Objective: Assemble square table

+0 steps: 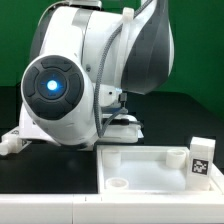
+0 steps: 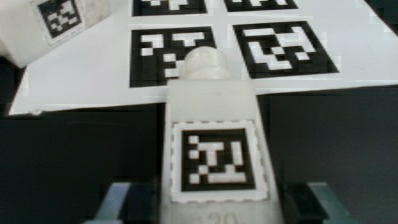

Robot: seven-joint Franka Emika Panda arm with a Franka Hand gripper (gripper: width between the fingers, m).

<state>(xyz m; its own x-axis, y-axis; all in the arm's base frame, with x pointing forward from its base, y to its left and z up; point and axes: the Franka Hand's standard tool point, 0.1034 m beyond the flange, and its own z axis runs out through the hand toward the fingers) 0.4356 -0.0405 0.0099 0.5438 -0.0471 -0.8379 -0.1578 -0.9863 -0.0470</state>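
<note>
Jaws straddle a tagged table leg [image 2: 214, 120] near the marker board [image 2: 98, 85], closed on either side; an off-centre squeeze could roll it loose.

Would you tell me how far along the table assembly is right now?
Done: one leg attached; the panel shows three empty sockets. In hand: the gripper straddles one leg over the marker board, jaws closed on it. Left: three legs, including the one in the grip.

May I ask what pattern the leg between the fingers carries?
A black-and-white square tag on the white leg; wrist view best.
</note>
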